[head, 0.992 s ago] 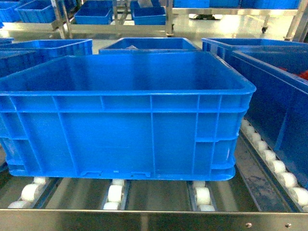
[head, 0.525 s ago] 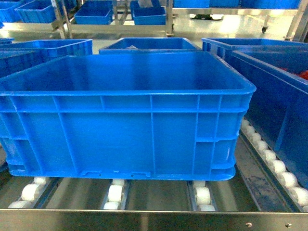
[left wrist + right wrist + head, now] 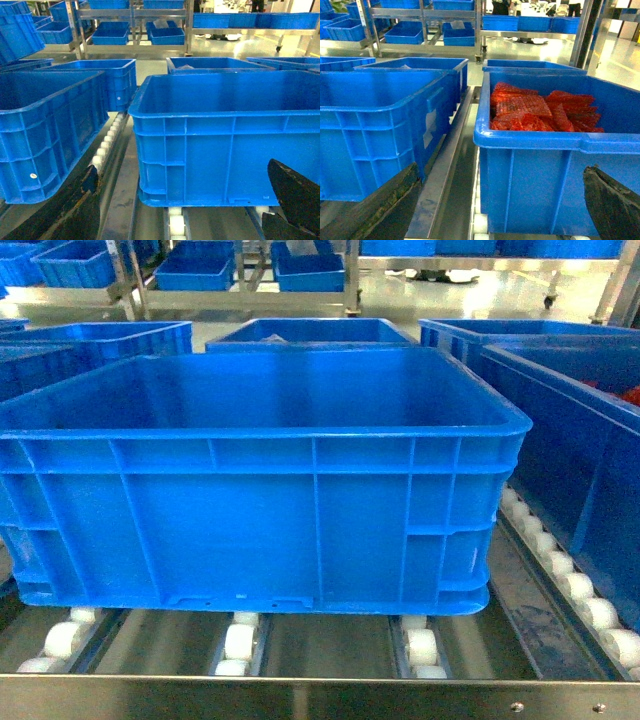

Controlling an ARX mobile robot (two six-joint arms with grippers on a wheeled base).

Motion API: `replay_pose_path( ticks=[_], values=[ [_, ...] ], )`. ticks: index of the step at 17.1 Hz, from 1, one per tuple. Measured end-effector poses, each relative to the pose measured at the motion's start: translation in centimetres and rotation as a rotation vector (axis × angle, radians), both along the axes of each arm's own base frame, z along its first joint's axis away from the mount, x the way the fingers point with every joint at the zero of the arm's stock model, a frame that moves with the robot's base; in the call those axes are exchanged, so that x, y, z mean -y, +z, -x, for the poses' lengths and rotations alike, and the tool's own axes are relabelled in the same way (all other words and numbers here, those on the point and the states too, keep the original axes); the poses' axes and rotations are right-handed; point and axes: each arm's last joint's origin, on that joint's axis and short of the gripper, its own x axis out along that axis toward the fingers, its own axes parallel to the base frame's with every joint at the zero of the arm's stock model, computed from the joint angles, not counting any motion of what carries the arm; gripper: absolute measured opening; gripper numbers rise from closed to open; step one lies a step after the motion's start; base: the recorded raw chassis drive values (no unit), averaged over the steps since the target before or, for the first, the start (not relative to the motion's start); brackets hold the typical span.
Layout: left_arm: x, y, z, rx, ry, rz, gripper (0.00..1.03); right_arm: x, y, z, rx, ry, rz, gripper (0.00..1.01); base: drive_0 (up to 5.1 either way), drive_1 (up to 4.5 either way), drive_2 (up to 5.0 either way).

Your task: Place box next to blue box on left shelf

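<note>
The box (image 3: 250, 530), a large bright-blue open-top crate, rests on the white rollers (image 3: 240, 640) of the left shelf, just behind its steel front rail (image 3: 300, 698). It is empty inside. Another blue box (image 3: 45, 135) stands to its left on the neighbouring track, with a narrow gap between them. My left gripper (image 3: 187, 212) is open, low in front of the box (image 3: 230, 135), its dark fingers (image 3: 82, 205) spread wide with nothing between them. Also open, my right gripper (image 3: 500, 212) faces the gap between the box (image 3: 375, 125) and a crate on the right. Neither gripper shows in the head view.
A blue crate (image 3: 555, 170) holding red bags (image 3: 540, 112) stands right of the box, across a metal divider rail (image 3: 445, 175). More blue crates (image 3: 310, 332) sit further back on the tracks. Metal racks with blue bins (image 3: 200, 270) stand beyond the floor aisle.
</note>
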Motion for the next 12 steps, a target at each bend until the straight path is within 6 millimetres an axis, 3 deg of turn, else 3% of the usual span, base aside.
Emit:
replay_pose_path(
  ticks=[12],
  values=[
    [0.00, 0.00, 0.00, 0.000, 0.000, 0.000, 0.98, 0.00, 0.00, 0.00, 0.000, 0.000, 0.000, 0.98, 0.0, 0.00, 0.0]
  ],
)
